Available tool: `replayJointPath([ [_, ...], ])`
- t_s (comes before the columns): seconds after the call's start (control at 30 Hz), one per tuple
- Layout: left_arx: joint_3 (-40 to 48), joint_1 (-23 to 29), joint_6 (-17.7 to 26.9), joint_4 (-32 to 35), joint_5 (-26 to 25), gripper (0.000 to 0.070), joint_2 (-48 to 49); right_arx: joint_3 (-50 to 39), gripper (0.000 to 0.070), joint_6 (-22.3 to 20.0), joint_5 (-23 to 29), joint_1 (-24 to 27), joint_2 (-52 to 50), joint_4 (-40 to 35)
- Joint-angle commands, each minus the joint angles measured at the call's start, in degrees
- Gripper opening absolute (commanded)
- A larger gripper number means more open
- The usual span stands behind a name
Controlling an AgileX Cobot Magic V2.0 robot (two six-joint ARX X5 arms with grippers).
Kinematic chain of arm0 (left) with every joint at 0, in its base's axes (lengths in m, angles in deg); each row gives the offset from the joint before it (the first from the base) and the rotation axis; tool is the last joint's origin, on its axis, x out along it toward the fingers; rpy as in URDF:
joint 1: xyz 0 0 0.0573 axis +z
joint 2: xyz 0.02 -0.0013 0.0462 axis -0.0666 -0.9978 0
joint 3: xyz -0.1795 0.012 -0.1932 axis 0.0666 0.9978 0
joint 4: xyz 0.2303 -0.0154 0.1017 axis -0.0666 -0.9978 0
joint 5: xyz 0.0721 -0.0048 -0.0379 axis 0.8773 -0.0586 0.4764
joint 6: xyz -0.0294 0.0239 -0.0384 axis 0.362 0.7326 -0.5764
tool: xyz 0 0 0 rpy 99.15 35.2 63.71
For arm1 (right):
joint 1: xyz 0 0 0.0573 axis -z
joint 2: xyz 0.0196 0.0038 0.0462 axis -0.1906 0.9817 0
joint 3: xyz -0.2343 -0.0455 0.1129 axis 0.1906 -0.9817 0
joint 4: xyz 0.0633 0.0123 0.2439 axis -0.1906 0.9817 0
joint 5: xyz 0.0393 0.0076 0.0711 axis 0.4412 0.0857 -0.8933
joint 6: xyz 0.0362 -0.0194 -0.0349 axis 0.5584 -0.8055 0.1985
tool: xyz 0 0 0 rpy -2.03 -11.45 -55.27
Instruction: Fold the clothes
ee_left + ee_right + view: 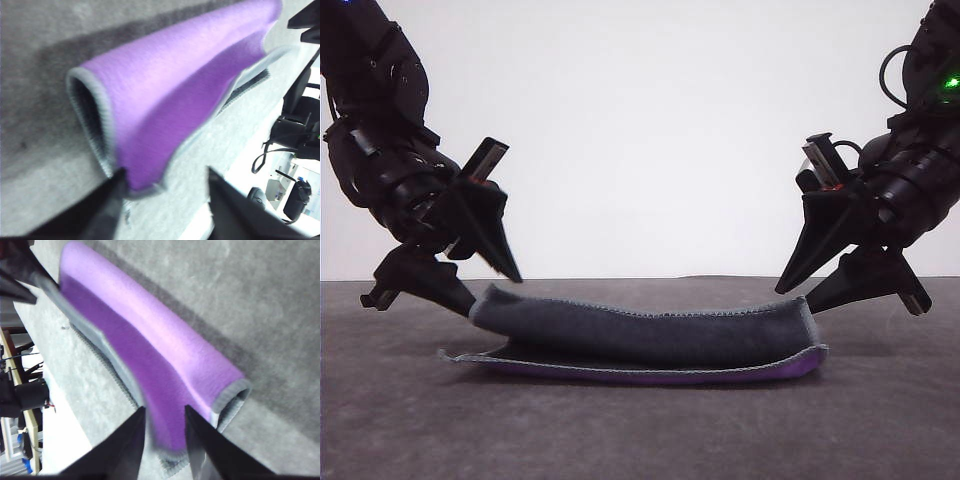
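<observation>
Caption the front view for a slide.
Both grippers, left gripper and right gripper, open beside the ends of the cloth, folded over on the grey table.

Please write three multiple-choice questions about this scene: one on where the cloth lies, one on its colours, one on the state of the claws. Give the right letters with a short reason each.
1. Where is the cloth?
A. on the grey table, between both arms
B. hanging in the air
C. in a box

2. Its two faces are:
A. red, white
B. dark grey, purple
C. green, yellow

3. The left claw and right claw are:
A. open
B. shut flat
C. gripping a cup

Answers: 1 A, it rests on the table; 2 B, grey face above, purple below; 3 A, the fingers stand apart.
</observation>
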Motion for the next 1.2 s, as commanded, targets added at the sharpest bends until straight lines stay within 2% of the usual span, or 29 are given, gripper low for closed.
replayJointPath([
  [0.0,-1.3,-0.3,0.8,-0.5,-1.3,0.0392,-1.4,1.1,0.0202,-1.5,-0.8,-0.2,1.2,0.2],
  [0.27,-1.3,-0.9,1.6,-3.4,-2.8,0.0401,-1.4,1.1,0.0228,-1.5,-1.0,-0.2,1.2,0.3],
  [0.57,-2.0,-0.9,2.5,-4.5,-2.9,0.0409,-0.7,1.6,0.0416,-1.9,-0.9,-0.1,0.6,0.4],
  [0.73,-4.0,-0.7,2.5,-5.9,-2.9,0.0413,2.1,2.9,0.0419,-1.9,-0.5,-0.1,-2.1,1.0],
  [0.77,-4.4,-0.7,2.5,-6.9,-3.0,0.0431,2.7,3.4,0.0419,-1.9,-0.5,-0.1,-2.6,1.4],
  [1.0,-5.2,-1.0,6.2,-14.5,-5.5,0.0447,6.6,7.9,0.0419,-1.6,-0.3,-0.2,-6.6,3.8],
  [1.17,-6.6,0.0,6.6,-14.2,-5.4,0.0447,10.4,8.9,0.0421,-1.8,2.0,-0.2,-11.0,5.3],
])
